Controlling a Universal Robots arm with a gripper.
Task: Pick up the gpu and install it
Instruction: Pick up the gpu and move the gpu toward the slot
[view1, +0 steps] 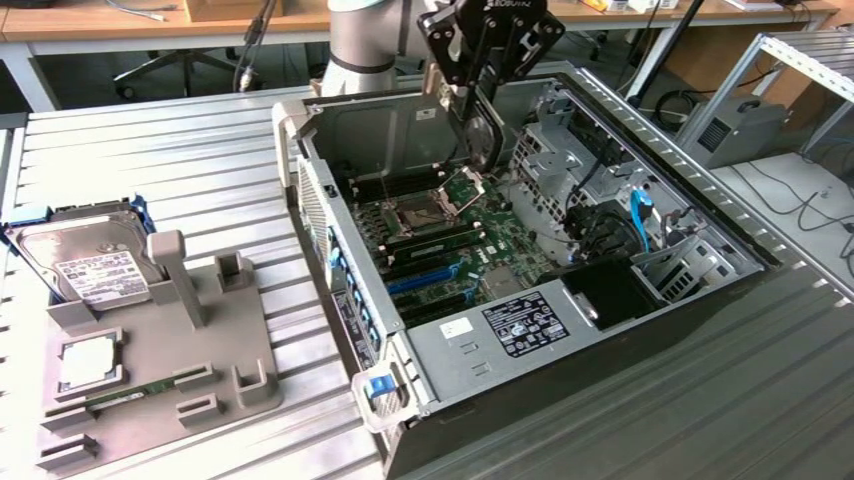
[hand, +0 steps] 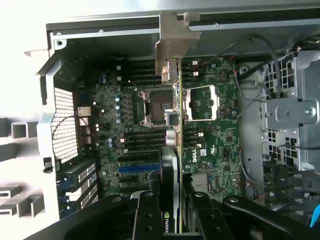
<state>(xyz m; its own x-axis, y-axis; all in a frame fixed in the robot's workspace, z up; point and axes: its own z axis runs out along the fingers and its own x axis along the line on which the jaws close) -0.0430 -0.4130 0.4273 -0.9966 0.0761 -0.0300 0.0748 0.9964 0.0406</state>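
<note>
My gripper (view1: 475, 80) hangs over the open computer case (view1: 350, 260), shut on the gpu (view1: 481, 130). The card is dark, with a tan-silver bracket on one end, and is held on edge above the motherboard (view1: 501, 240), clear of it. In the wrist view the gpu (hand: 176, 125) appears edge-on, its bracket (hand: 172, 42) toward the case's long side wall and its black fan side between my fingers (hand: 145, 217). The gripper (hand: 172, 212) clamps the card's near end. Blue expansion slots (hand: 134, 170) lie on the board to one side of the card.
A grey parts holder (view1: 247, 345) sits at the exterior view's left with a hard drive (view1: 94, 270), a CPU (view1: 87, 365) and a green RAM stick (view1: 127, 392). Drive cages (view1: 667, 265) and cables crowd the case's far side. The case walls stand upright around the board.
</note>
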